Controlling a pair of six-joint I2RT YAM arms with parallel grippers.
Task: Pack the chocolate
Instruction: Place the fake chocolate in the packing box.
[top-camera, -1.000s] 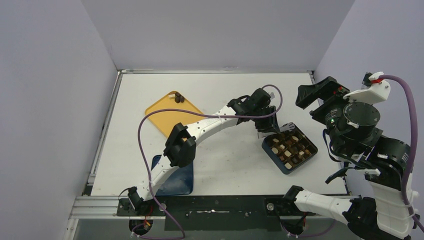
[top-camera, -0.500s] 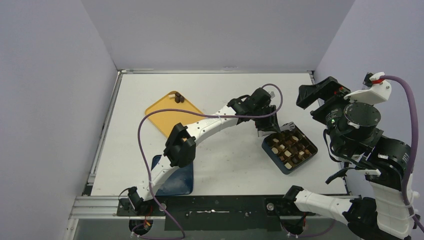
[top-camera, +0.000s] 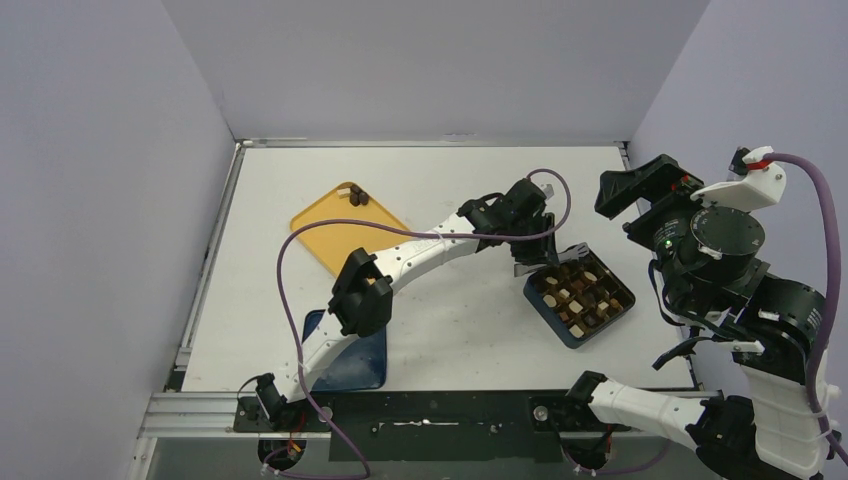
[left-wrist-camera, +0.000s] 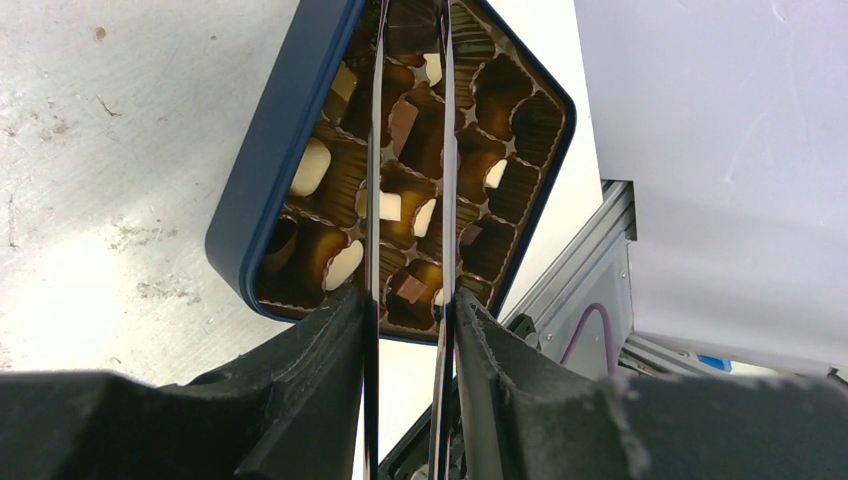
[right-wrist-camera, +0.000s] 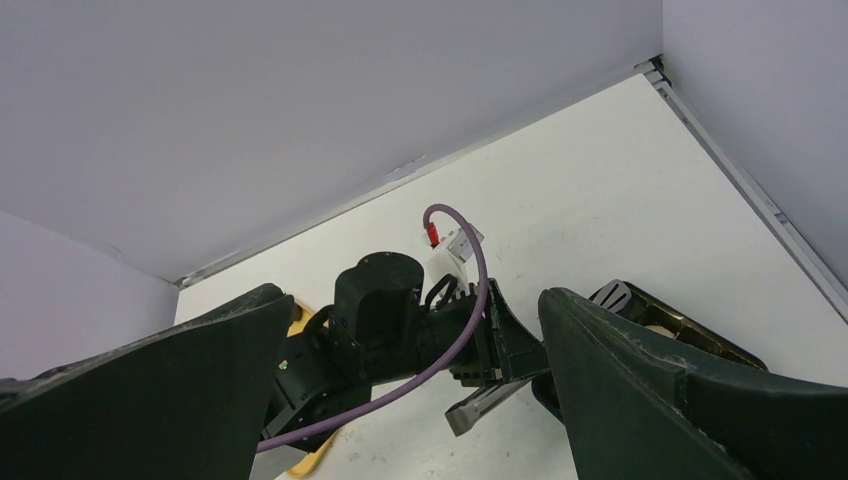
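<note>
**tongs_fan:** Chocolate (top-camera: 578, 296) is in two spots, yeah? What's over on the left?

**benchbot:** Yep. Far left there's a yellow tray (top-camera: 335, 240) with a few pieces, cream and dark, bunched at its far edge. Closer to the arm bases a dark blue lid (top-camera: 360, 358) lies flat, partly under the left arm.

**tongs_fan:** And the middle?

**benchbot:** The left arm reaches way out across the table. The left gripper (left-wrist-camera: 408, 300) is clamped on a pair of metal tongs (left-wrist-camera: 376, 150), one finger pressing each blade from outside. The blades run nearly parallel with a narrow gap between them. They stick out right over the blue box (left-wrist-camera: 268, 180). There's a dark piece up between the blades at the top edge of the wrist view, but I can't tell if it's actually pinched.

**tongs_fan:** So most of it is in the box?

**benchbot:** Right. The box sits right of centre, and its brown liner cups hold cream, light brown and dark pieces.

**tongs_fan:** Right side?

**benchbot:** The right gripper (top-camera: 640, 192) is up off the table, beyond the box. Its fingers (right-wrist-camera: 150, 400) are spread wide with nothing in them.
</note>
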